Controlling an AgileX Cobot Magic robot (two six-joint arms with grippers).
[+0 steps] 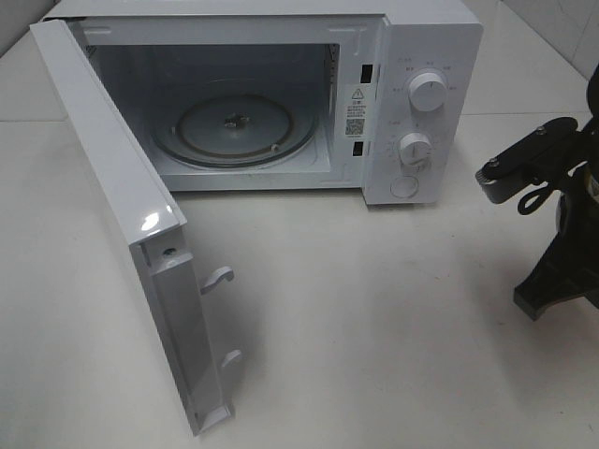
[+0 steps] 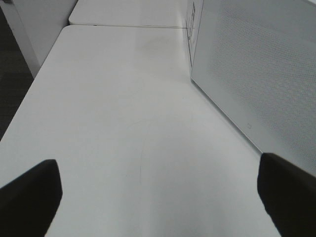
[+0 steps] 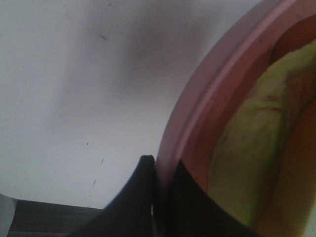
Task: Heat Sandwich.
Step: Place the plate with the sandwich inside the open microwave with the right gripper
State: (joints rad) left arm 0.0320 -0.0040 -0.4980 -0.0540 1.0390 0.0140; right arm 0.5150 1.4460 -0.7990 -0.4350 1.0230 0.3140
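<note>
The sandwich [image 3: 247,163], pale cream with yellow-green, lies in a round pink dish [image 3: 207,94] seen close up in the right wrist view. My right gripper [image 3: 160,165] is shut on the dish's rim, one finger outside and one inside. In the exterior high view only the right arm [image 1: 552,224] shows at the right edge; the dish and sandwich are out of that view. My left gripper [image 2: 158,202] is open and empty over the bare table, its fingertips [image 2: 29,197] wide apart.
The white microwave [image 1: 430,56] stands at the back with its door [image 1: 112,215] swung wide open toward the front left. The glass turntable [image 1: 234,126] inside is bare. The door's perforated panel [image 2: 256,64] is beside the left gripper. The white table [image 1: 374,327] lies in front.
</note>
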